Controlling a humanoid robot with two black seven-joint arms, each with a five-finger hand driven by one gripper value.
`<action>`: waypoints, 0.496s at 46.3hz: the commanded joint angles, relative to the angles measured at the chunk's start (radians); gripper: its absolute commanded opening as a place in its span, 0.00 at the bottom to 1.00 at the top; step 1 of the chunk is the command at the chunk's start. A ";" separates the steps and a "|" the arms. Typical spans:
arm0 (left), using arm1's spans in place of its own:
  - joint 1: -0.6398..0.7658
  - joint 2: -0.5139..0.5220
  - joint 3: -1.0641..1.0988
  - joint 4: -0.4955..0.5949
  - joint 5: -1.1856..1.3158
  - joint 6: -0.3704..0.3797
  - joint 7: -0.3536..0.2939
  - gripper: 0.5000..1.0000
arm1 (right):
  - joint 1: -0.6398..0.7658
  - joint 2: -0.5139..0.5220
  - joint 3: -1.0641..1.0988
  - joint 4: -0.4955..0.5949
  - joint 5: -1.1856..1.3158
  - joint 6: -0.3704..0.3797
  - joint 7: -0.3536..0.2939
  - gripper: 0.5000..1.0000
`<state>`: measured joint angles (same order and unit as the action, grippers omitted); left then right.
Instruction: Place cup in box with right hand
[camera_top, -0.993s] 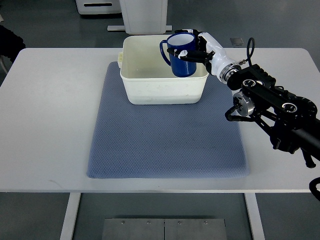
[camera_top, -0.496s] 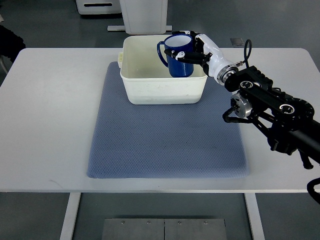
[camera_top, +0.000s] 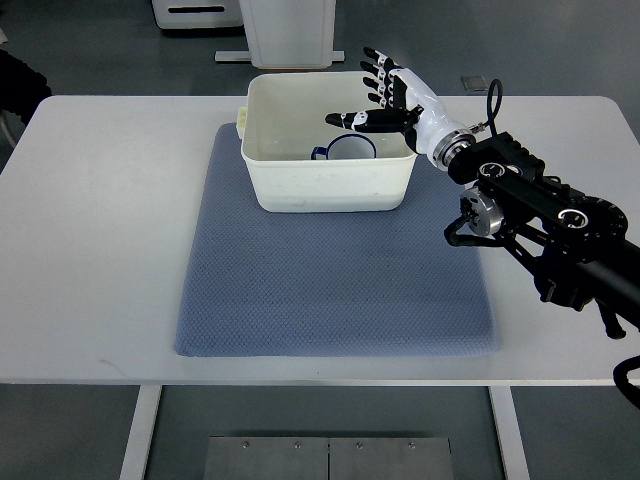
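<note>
Glossy blue cup, smooth plastic box, woven mat

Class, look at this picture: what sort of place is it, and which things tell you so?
Probably a robotics lab or test bench: a plain white table with a blue mat, a white box, and a robot hand above it.

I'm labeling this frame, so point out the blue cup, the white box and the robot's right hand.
blue cup (camera_top: 347, 149), top view, on its rim inside the box.
white box (camera_top: 330, 184), top view, on its front wall.
right hand (camera_top: 395, 100), top view, on the palm, fingers spread.
</note>
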<state>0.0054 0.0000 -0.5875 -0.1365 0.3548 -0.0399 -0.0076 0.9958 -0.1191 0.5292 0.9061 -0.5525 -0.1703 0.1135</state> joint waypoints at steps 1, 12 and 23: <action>0.001 0.000 0.000 0.000 0.001 0.000 0.000 1.00 | 0.003 -0.001 0.000 0.002 0.000 0.002 0.000 1.00; 0.001 0.000 0.000 0.000 0.000 0.000 0.000 1.00 | 0.009 -0.034 0.002 0.022 0.003 0.005 -0.001 1.00; -0.001 0.000 0.000 0.000 0.000 0.000 0.000 1.00 | 0.011 -0.134 0.008 0.065 0.023 0.014 -0.003 1.00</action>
<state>0.0052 0.0000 -0.5875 -0.1365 0.3548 -0.0399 -0.0076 1.0065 -0.2266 0.5354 0.9641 -0.5441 -0.1569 0.1106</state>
